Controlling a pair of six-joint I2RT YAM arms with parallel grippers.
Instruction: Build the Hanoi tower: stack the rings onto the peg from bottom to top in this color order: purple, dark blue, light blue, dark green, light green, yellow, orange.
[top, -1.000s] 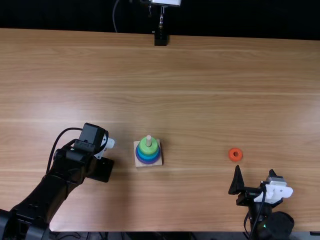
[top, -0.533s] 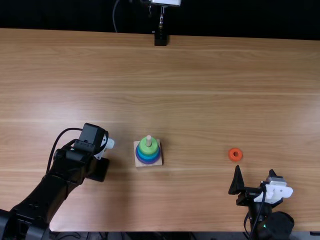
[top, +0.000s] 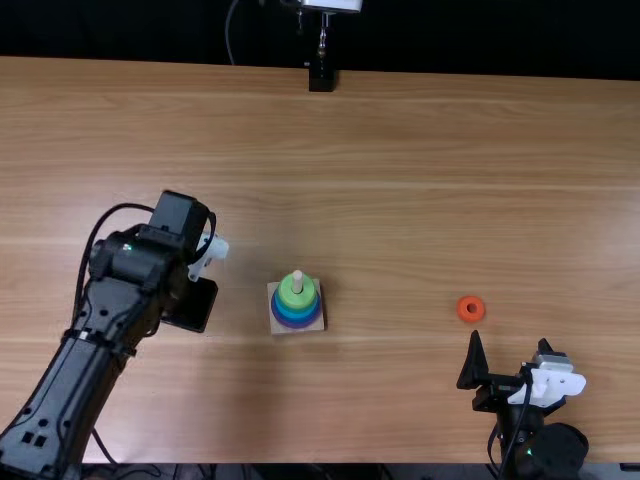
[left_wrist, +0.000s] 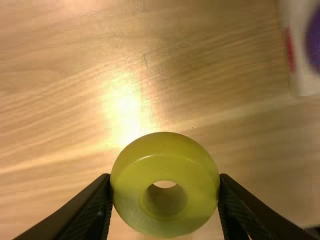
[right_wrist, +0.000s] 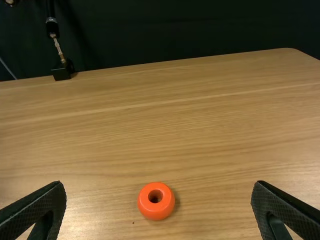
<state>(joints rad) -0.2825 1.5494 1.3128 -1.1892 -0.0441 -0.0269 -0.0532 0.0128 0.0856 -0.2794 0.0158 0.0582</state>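
My left gripper (top: 190, 304) is above the table, left of the tower. In the left wrist view, my left gripper (left_wrist: 165, 177) is shut on the yellow ring (left_wrist: 165, 215), a finger at each side. The square base (top: 275, 327) carries a purple ring (top: 298, 323), blue rings (top: 296, 314) and a light green ring (top: 286, 294) on top, with the peg tip (top: 297, 276) poking out. An orange ring (top: 471, 309) lies flat on the table, just beyond my right gripper (top: 510, 339). In the right wrist view, my right gripper (right_wrist: 158, 185) stands open, the orange ring (right_wrist: 148, 210) ahead.
The wooden table (top: 400, 150) extends beyond the tower and both arms. A black stand (top: 321, 78) is at its far edge. In the left wrist view, the base's edge (left_wrist: 300, 82) appears off to one side.
My left arm has shifted toward the table's far side and slightly left, carrying the yellow ring. The tower, the orange ring and my right arm have kept still.
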